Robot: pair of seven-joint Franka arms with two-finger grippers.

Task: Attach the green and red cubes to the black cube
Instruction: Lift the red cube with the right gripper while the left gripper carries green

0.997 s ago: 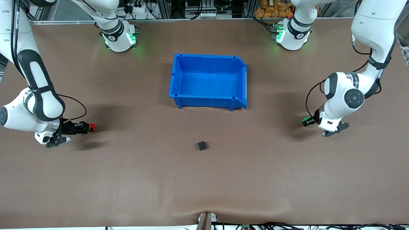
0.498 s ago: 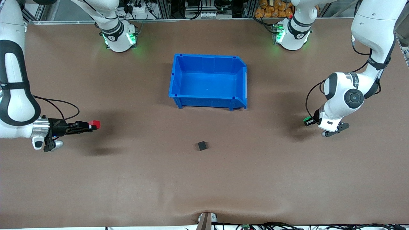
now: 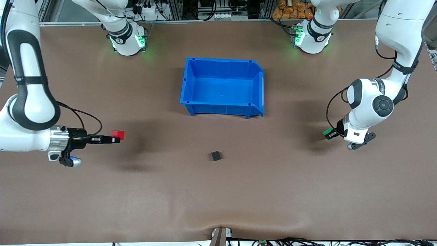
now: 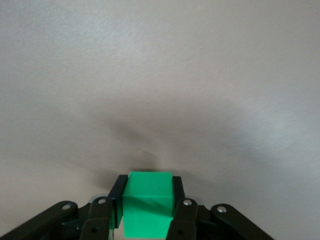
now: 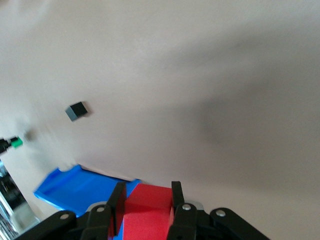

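My right gripper grips the red cube; my left gripper grips the green cube. I should bring both level and square to the black cube, meeting it from either end.

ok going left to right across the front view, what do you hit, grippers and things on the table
right gripper holding the red cube → black cube → blue bin → green cube held in the left gripper
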